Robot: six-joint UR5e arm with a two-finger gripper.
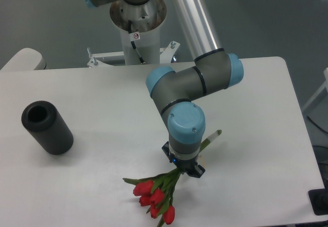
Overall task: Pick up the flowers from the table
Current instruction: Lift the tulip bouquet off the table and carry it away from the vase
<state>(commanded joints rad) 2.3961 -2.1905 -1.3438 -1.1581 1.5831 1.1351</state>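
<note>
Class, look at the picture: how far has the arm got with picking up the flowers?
Done: the gripper is shut on the stems of the flowers. In hand: carrying the bunch, buds hanging lower left. Whether it is clear of the table cannot be told. The black cylinder stands apart.

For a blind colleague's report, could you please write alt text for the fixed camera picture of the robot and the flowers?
A robot arm's gripper is shut on the green stems of the flowers, a small bunch of red tulips, near the front edge of the white table. The whitish stem tip sticks out behind the wrist toward the upper right. A black cylinder stands on the table at the left, apart from the arm.
</note>
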